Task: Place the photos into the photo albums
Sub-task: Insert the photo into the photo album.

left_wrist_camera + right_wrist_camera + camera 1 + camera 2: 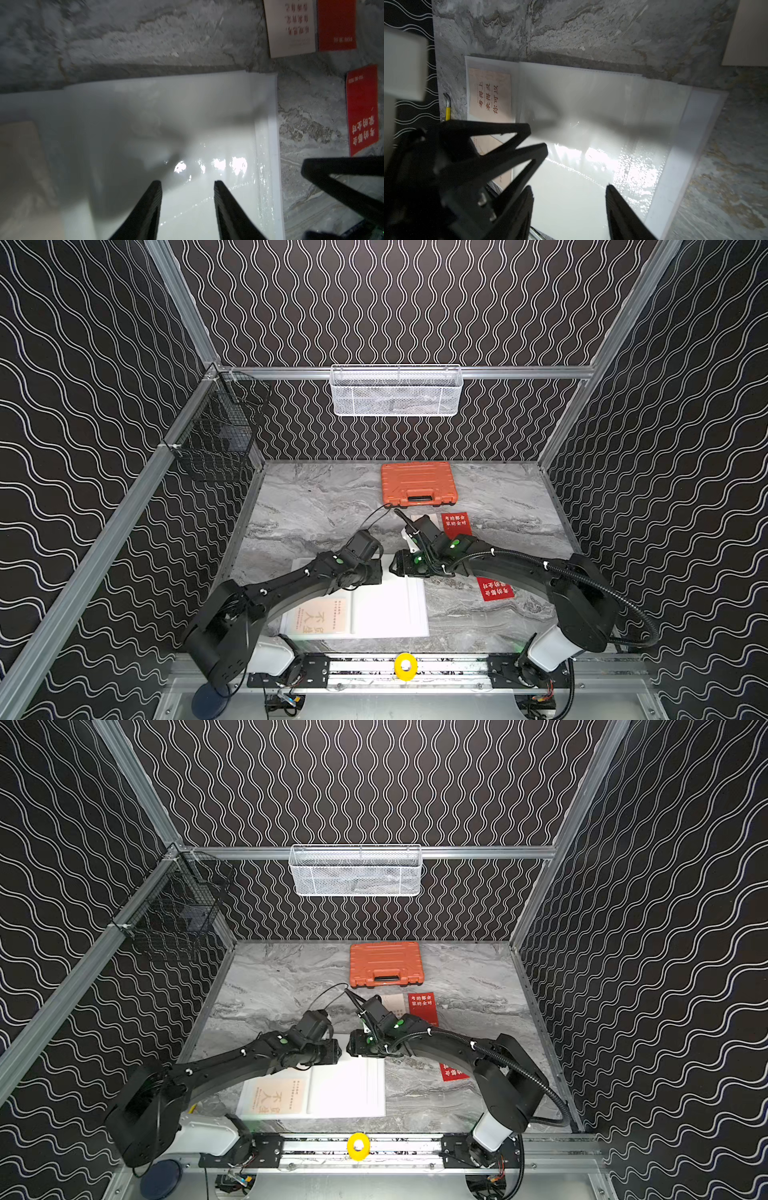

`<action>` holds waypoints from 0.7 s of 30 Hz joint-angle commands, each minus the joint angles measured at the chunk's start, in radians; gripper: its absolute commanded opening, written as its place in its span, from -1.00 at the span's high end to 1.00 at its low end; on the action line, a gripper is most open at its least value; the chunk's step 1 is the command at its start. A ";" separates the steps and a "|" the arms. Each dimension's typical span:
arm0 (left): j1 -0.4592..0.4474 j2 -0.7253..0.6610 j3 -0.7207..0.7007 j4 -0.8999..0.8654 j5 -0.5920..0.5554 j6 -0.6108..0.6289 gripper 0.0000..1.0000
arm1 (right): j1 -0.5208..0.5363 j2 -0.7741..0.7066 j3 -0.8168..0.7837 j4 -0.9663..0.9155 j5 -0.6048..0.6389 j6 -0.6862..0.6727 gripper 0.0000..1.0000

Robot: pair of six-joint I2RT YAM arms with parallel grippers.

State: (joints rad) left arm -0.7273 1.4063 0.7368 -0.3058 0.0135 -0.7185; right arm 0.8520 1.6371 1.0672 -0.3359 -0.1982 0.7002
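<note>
The photo album (390, 610) lies open near the table's front, white pages up. Two beige photos sit in its left page, and show in the right wrist view too (490, 95). Both grippers hang close together over the album's far edge. My left gripper (188, 182) is open over the glossy right page (187, 124), nothing between its fingers. My right gripper (569, 187) is open above the same page (591, 104). Loose on the table are a cream photo (291, 27) and two red photos (457, 524) (494, 588).
An orange plastic case (417, 483) stands at the back of the marble table. A white mesh basket (397, 391) hangs on the back wall and a black wire basket (216, 435) on the left wall. A yellow-handled tool (448, 112) lies left of the album.
</note>
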 commanded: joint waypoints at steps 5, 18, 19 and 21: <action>0.001 -0.003 -0.020 -0.023 -0.050 -0.011 0.10 | -0.003 0.020 -0.001 0.044 -0.020 0.018 -0.15; 0.102 -0.054 -0.091 -0.070 -0.035 0.031 0.11 | -0.004 0.086 0.016 0.071 -0.048 0.015 -0.14; 0.104 -0.056 -0.095 -0.069 -0.034 0.033 0.11 | -0.004 0.092 0.018 0.073 -0.047 0.013 -0.14; 0.110 -0.056 -0.099 -0.069 -0.026 0.033 0.11 | -0.005 0.107 0.025 0.075 -0.048 0.010 -0.14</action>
State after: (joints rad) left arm -0.6250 1.3510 0.6472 -0.3233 -0.0162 -0.7036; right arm 0.8482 1.7306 1.0798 -0.2783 -0.2436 0.7071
